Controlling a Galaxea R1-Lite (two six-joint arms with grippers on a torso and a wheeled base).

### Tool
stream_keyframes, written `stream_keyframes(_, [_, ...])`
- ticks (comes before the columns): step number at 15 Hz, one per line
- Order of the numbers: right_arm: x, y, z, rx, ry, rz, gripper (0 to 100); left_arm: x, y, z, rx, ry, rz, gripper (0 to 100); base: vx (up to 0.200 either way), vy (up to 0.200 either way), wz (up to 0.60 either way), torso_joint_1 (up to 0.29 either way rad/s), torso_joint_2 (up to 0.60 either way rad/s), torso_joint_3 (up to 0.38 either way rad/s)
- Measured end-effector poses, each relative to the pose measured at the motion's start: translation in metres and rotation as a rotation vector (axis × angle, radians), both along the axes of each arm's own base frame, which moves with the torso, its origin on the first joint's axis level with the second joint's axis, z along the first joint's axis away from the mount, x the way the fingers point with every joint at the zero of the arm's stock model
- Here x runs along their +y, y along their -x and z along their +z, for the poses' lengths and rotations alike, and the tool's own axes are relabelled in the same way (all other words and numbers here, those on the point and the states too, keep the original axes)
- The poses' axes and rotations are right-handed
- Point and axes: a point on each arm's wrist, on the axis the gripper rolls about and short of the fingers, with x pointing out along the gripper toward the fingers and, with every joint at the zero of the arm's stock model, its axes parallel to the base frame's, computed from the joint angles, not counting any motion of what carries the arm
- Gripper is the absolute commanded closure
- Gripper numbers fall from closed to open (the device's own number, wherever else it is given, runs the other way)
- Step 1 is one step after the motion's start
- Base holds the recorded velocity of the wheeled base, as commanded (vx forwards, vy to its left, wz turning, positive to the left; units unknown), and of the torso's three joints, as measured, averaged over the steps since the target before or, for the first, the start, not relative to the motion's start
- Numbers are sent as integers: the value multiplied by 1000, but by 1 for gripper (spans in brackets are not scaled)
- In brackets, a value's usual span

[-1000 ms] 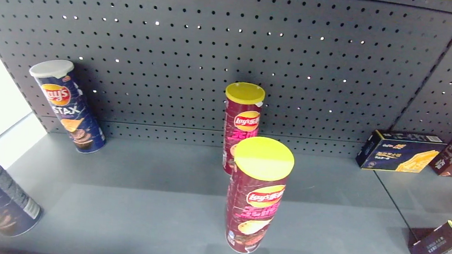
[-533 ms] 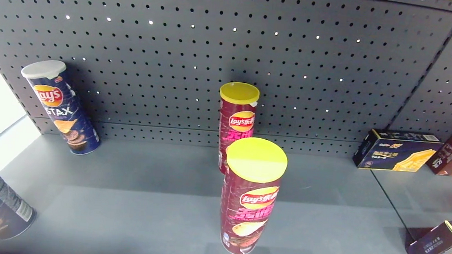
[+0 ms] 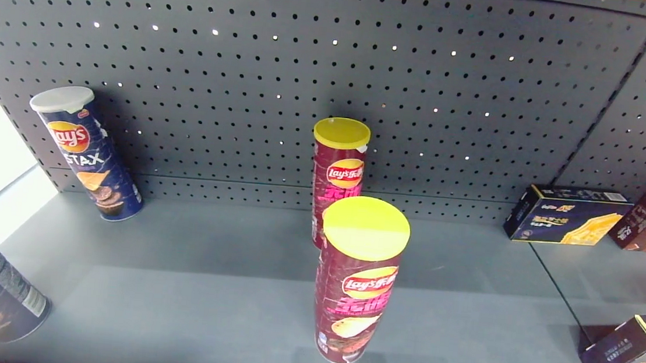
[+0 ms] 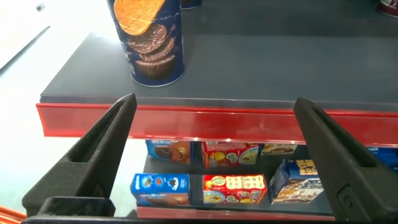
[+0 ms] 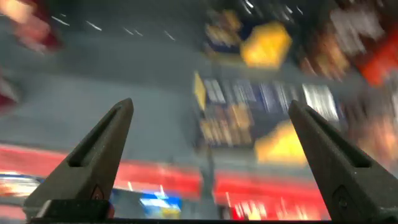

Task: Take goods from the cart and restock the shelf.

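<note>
A maroon chip can (image 3: pixel 354 301) stands upright near the front of the shelf (image 3: pixel 201 299), lid up, long axis vertical, a twin can (image 3: pixel 337 171) just behind it. The left claw (image 4: pixel 214 102) and right claw (image 5: pixel 211 104) both gape empty, the right over what may be boxes (image 5: pixel 261 106).

Head camera shifted during the first half second, then held steady. The front maroon chips can (image 3: pixel 358 278), the rear maroon chips can (image 3: pixel 338 177), the blue chips can (image 3: pixel 87 152) by the back panel and the dark blue box (image 3: pixel 568 216) all slid slightly toward the frame's left together. That was a view shift only: none of them moved on the shelf (image 3: pixel 220 289).
</note>
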Motion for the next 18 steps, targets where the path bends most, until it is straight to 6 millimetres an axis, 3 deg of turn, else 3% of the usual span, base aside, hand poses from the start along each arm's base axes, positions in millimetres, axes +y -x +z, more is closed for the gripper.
stream_keyframes(2, [2,-23,32,23,6,108,0,0,0,0,0,0,0,0,0,0,0,0,0,0])
stream_keyframes(5, [17,-63,47,108,62,301,0,0,0,0,0,0,1,0,0,0,0,0,0,0])
stream_keyframes(11, [56,-117,22,228,137,488,0,0,0,0,0,0,0,0,0,0,0,0,0,0])
stream_keyframes(18, [106,-146,5,313,200,610,0,0,0,0,0,0,0,0,0,0,0,0,0,0])
